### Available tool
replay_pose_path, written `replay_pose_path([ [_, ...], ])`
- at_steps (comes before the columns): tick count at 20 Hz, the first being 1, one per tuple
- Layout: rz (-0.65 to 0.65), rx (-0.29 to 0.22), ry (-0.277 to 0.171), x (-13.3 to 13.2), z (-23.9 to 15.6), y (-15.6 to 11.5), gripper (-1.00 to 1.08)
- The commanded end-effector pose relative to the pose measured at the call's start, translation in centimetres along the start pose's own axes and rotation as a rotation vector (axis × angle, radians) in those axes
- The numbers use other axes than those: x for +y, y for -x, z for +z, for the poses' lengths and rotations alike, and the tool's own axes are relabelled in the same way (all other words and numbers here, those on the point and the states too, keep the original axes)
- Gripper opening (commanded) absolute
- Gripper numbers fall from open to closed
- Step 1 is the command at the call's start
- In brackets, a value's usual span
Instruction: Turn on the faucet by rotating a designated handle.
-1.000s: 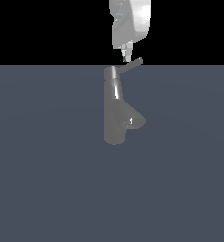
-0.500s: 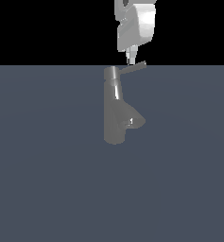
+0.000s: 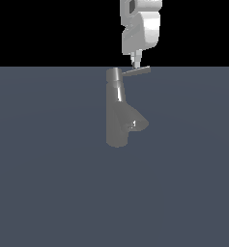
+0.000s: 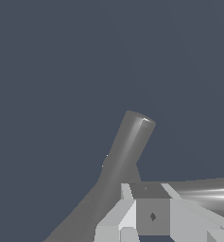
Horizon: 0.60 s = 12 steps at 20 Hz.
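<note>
We see the faucet [image 3: 119,113] upright mid-bench [image 3: 48,183], handle [image 3: 136,72] sticking out toward the exterior view's right. Our tool [image 3: 135,63] sits right on top of the handle, touching it. Finger gap: can't tell, looks narrow.

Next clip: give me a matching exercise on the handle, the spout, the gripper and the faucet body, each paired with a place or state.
Things:
1. handle
2. spout
3. gripper
4. faucet body

Places or states:
A. stands upright on the dark floor
B. comes down from above, tips at the rod
C. thin rod sticking out of the top cap toward the exterior view's right
D. short stub low on the body

Pairs: 1-C, 2-D, 3-B, 4-A
</note>
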State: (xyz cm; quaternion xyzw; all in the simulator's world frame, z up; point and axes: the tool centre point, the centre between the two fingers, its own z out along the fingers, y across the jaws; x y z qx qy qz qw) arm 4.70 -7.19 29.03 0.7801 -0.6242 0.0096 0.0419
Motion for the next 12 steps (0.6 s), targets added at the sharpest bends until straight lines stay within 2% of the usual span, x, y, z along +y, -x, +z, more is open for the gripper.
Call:
replay_pose_path([
  [1,0.026,0.002,0.013,0.3,0.9,-2.0,-1.0],
  [12,0.034,0.003,0.017,-0.9,1.8,-4.2,-1.0],
])
